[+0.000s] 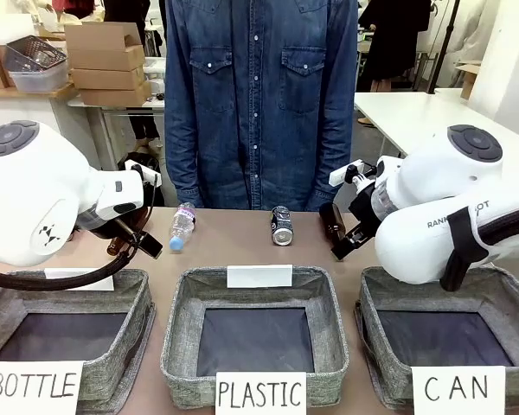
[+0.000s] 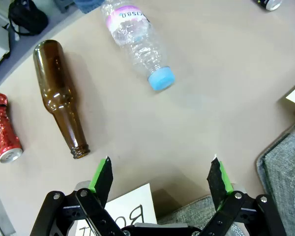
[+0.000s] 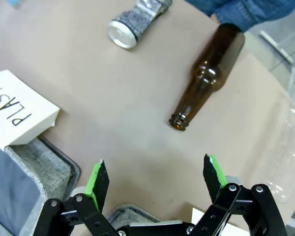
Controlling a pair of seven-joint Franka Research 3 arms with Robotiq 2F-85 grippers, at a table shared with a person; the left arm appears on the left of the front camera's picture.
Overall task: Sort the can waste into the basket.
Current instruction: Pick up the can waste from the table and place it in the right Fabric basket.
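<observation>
Step in hand: neither can is picked up yet. Both hands hover over the tabletop (image 1: 233,246), poised to reach.

Right hand (image 3: 153,161): fingers spread wide, nothing between them. Directly under its wrist lies the far rim of the CAN basket (image 1: 368,298), so the drop point is close behind this hand. Just ahead of the fingertips is bare tabletop, then a brown bottle (image 3: 206,78) lying with its mouth toward the hand. Beyond that, off to the left-finger side, the dark can (image 3: 132,27) lies on its side, silver end toward the hand. A clear plastic bottle (image 3: 290,147) lies out past the right finger.

Left hand (image 2: 161,164): also fully open and empty. Ahead is bare tabletop, then a second brown bottle (image 2: 59,93) to the left-finger side. The red can (image 2: 4,132), dented, lies farther out on that side, near the tabletop's edge. A capped plastic bottle (image 2: 135,42) lies farthest ahead.

A person (image 1: 251,104) stands at the far side, hands not on the tabletop.

Judgement: the dark can looks like the easier first pick for the right hand. The move calls for reaching forward past the bottle's mouth, turning the wrist so the fingers straddle the can's width, closing, then drawing back over the CAN basket. The red can sits on the far side from that basket, so it means a long carry.
</observation>
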